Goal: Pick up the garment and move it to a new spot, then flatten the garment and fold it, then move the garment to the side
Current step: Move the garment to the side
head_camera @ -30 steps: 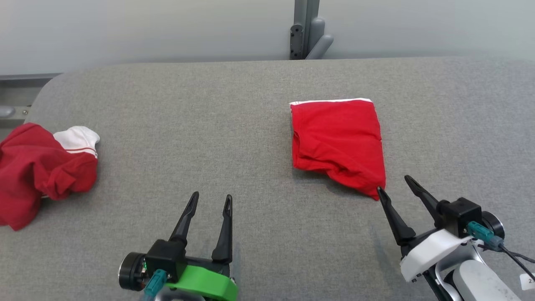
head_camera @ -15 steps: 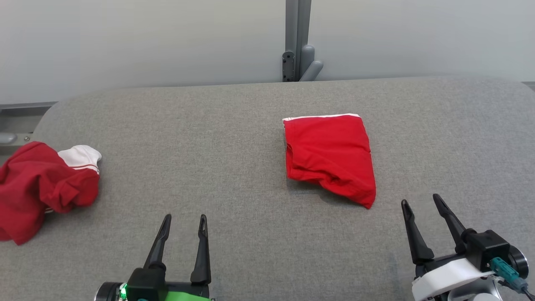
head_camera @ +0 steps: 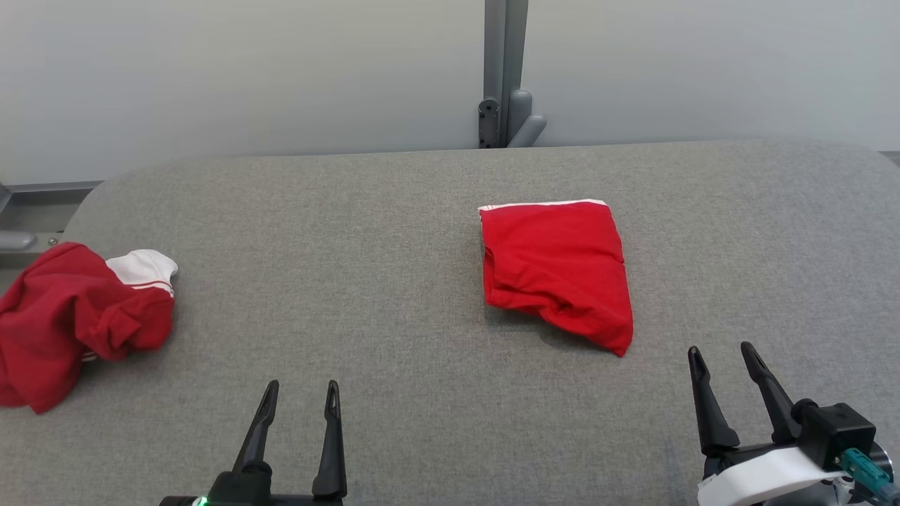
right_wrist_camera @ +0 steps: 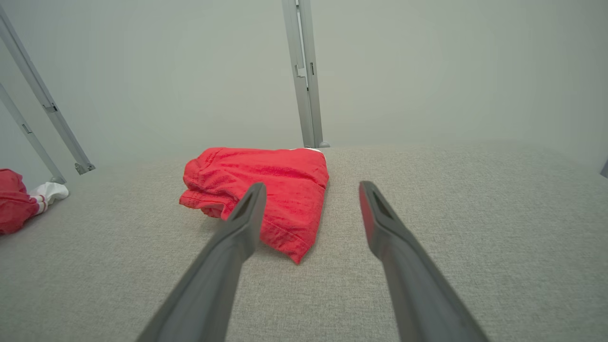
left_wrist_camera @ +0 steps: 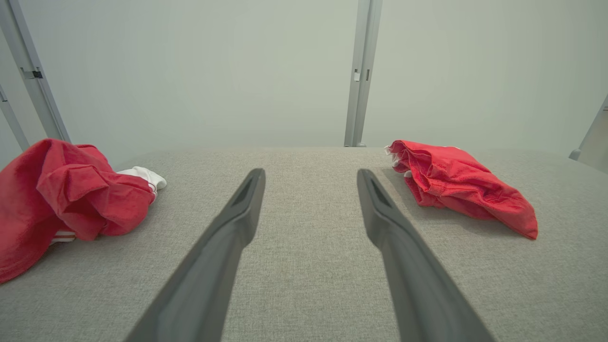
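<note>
Head view: a folded red garment (head_camera: 555,270) with a white edge lies flat on the grey fabric-covered table (head_camera: 351,232), right of centre. A crumpled red and white garment (head_camera: 77,316) sits at the table's left edge, well apart from it. The left gripper (head_camera: 302,385) hovers at the near edge, fingers spread, holding nothing. The right gripper (head_camera: 721,348), likewise spread and empty, is near the folded garment's closest corner without touching it.
</note>
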`<state>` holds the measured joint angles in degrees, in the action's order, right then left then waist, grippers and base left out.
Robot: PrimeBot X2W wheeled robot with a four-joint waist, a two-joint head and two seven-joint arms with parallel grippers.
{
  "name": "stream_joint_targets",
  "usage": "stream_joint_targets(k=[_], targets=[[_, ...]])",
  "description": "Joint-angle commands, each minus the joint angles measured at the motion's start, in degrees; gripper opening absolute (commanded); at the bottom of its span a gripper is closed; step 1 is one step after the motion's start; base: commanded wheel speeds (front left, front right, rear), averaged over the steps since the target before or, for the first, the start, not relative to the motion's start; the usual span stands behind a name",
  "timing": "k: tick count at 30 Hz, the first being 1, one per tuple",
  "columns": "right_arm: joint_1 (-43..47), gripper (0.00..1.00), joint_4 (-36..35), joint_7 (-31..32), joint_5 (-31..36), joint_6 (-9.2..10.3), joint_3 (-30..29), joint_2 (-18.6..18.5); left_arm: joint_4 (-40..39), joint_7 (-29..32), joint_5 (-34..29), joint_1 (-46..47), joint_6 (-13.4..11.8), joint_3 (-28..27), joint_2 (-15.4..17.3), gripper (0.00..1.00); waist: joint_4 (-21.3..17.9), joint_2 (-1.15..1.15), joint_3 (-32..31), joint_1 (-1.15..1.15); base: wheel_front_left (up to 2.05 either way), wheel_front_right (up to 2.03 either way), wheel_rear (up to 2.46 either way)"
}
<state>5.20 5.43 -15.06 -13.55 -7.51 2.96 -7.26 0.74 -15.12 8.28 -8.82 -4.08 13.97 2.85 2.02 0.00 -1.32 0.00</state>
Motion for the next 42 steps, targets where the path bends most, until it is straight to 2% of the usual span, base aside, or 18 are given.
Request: stream_joint_targets(k=[1,35,42], targets=[[0.6,1.0,-0.19,-0.18,-0.73,0.04,-0.14,0.04,-0.11,0.02,0.22,-0.75,0.07,-0.27,0.08,1.0,-0.01,0.0,0.03,0.0,0.0,0.0,0.0],[0.15,1.0,0.42,-0.18,-2.03,0.04,1.35,-0.28,1.78,0.01,-0.3,0.06,0.42,-0.67,0.08,1.0,0.74,0.0,0.51,0.0,0.0,0.0,0.0],[-4.08,1.0,4.52,-0.18,-8.74,0.04,0.22,-0.09,2.16,0.01,-0.41,1.2,1.17,0.25,0.08,1.0,1.58,0.0,1.7,0.0,0.0,0.0,0.0]])
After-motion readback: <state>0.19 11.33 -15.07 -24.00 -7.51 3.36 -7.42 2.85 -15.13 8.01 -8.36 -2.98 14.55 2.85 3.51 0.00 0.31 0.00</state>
